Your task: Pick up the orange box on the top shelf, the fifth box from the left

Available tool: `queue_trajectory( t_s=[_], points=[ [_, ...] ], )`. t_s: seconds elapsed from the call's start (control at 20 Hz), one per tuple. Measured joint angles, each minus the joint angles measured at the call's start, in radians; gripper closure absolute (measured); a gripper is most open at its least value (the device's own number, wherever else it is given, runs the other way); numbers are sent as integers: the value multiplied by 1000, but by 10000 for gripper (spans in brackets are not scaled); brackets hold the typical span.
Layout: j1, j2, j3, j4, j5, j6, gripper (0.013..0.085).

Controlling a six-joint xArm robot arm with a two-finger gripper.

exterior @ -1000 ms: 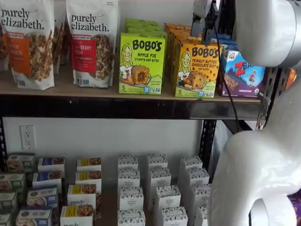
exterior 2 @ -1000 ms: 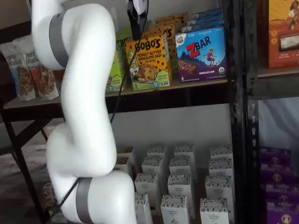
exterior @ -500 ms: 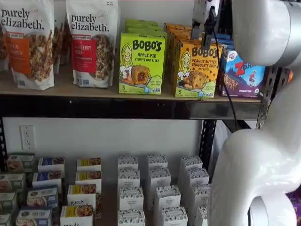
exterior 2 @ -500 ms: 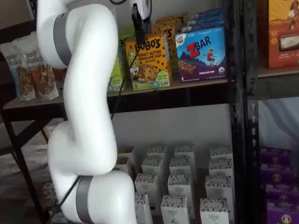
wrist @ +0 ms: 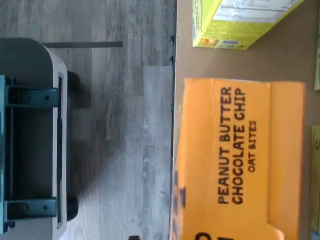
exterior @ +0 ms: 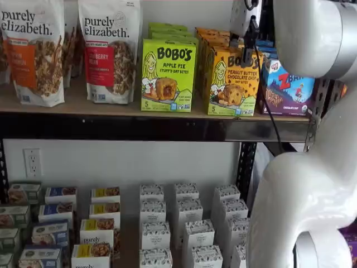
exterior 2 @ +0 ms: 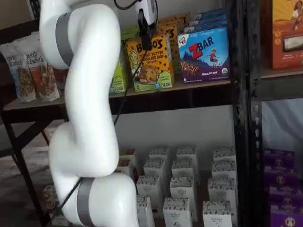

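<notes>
The orange box (exterior: 234, 81) stands upright at the front of the top shelf (exterior: 139, 128), with more of the same boxes lined up behind it. It shows in both shelf views (exterior 2: 150, 64), and the wrist view looks down on its orange top (wrist: 235, 155), which reads "Peanut Butter Chocolate Chip Oat Bites". My gripper (exterior: 249, 34) hangs just above the box's top front edge, black fingers pointing down, a cable beside them. In a shelf view (exterior 2: 144, 34) the fingers overlap the box's upper front. No gap between the fingers shows. The shelf board also shows here (exterior 2: 180, 96).
A lime-green Apple Pie box (exterior: 168, 75) stands left of the orange box and a blue ZBar box (exterior: 287, 86) right of it. Granola bags (exterior: 109, 50) stand farther left. Small white boxes (exterior: 187, 223) fill the lower level. My white arm (exterior 2: 85, 118) stands before the shelves.
The gripper has moved in toward the shelf and slightly down, from beside the orange box's top corner to over its top front edge. The boxes have not moved.
</notes>
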Motion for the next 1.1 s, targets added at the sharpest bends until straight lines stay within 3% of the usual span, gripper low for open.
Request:
queue_trajectory(
  t_s=[0.85,0.95,1.1],
  points=[
    [21,-39,78,-2,-28,20,130],
    [21,-35,74,-1,-17,20,210],
    [19,-39,79,3,-15,19,250]
  ],
)
